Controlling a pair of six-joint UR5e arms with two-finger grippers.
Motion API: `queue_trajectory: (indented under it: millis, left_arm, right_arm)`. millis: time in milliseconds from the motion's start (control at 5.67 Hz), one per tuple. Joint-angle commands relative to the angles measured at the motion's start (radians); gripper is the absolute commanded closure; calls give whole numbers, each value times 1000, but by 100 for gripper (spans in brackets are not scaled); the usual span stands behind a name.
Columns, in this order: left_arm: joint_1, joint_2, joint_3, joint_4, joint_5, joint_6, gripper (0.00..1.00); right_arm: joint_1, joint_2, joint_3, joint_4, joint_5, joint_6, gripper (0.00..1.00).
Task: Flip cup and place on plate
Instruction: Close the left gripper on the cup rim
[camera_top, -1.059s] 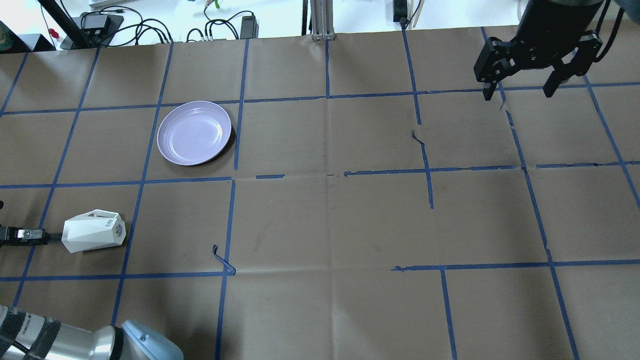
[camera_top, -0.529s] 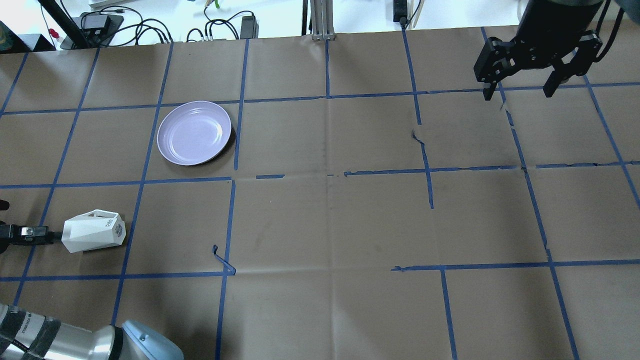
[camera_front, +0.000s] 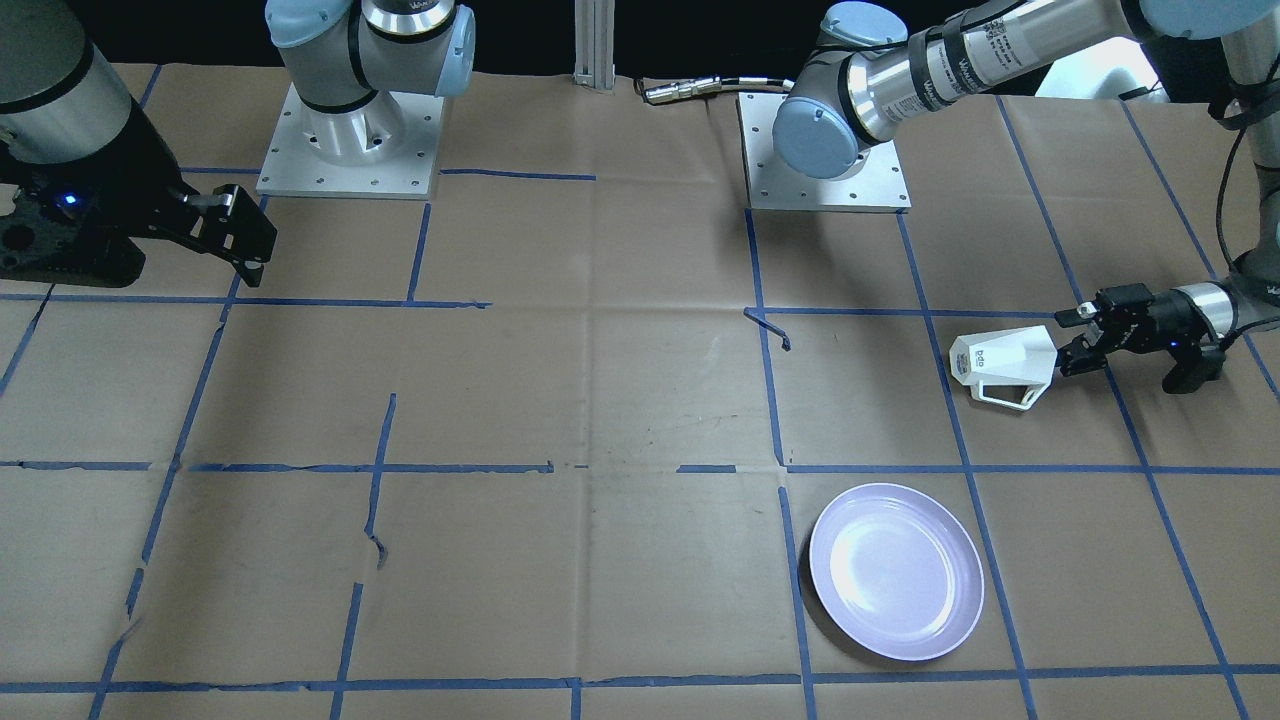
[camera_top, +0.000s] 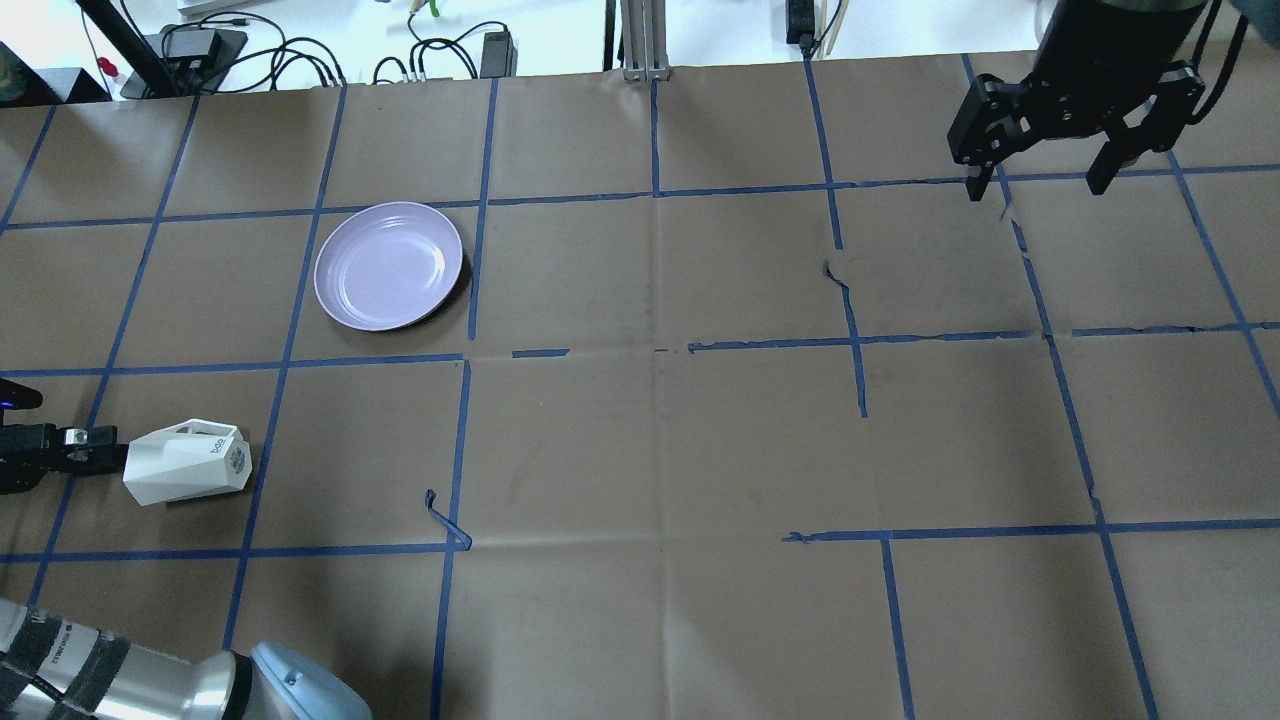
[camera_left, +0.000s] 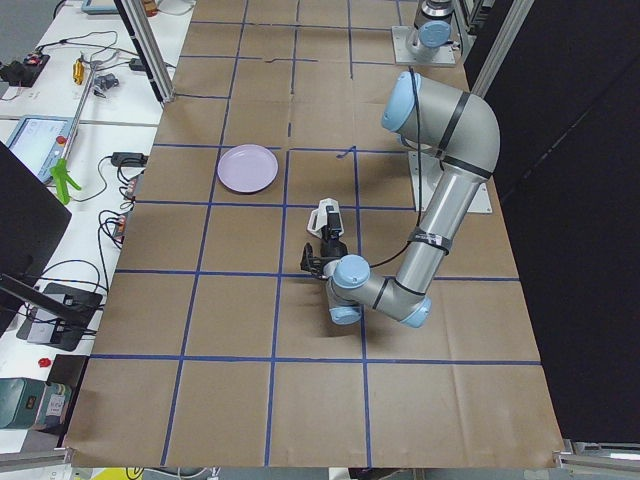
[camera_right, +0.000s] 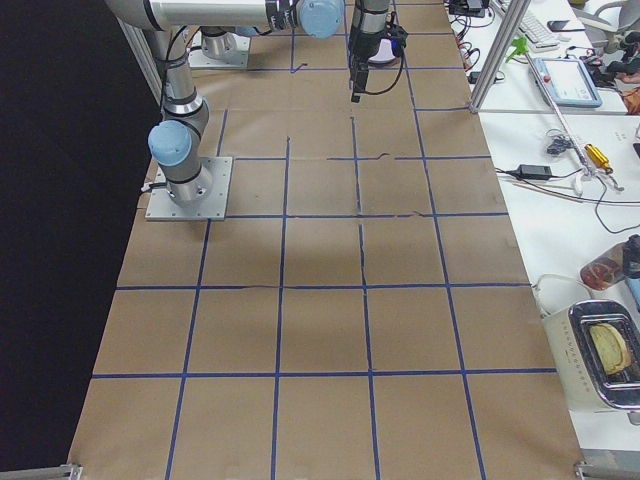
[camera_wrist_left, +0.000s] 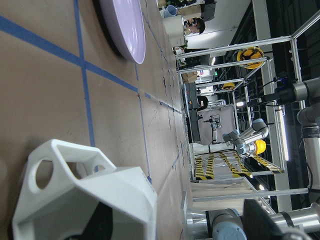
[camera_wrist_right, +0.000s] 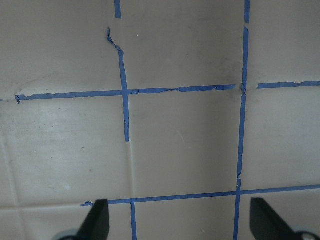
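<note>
The cup (camera_top: 187, 463), white and faceted, lies on its side. Seen from overhead, its base with dark lettering points to 3 o'clock and its angular handle to 12. The plate (camera_top: 389, 265), round, glossy, pale lavender, sits flat, face up, at 1 o'clock from the cup, well apart.

Brown paper covered the tabletop (camera_top: 640, 450), marked into squares by blue tape (camera_top: 655, 190), torn in places. Beyond its far edge, black cables (camera_top: 440, 50) lay on a white bench (camera_top: 330, 30) beside an aluminium post (camera_top: 645, 40).
</note>
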Motion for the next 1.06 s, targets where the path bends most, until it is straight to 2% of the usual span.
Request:
queue_trajectory:
  millis: [0, 176, 529, 706, 882]
  left_arm:
    - [-1, -1, 0, 2, 6, 2, 73]
    - [-1, -1, 0, 8, 9, 6, 98]
    - [1, 3, 3, 9, 9, 2, 100]
    - [-1, 38, 9, -1, 9, -13, 100]
    - [-2, 105, 40, -68, 9, -64, 100]
  right_arm:
    - [0, 0, 0, 1, 0, 0, 0]
    - [0, 0, 0, 1, 0, 0, 0]
    - [0, 0, 0, -1, 0, 0, 0]
    - [0, 0, 0, 1, 0, 0, 0]
    - [0, 0, 0, 1, 0, 0, 0]
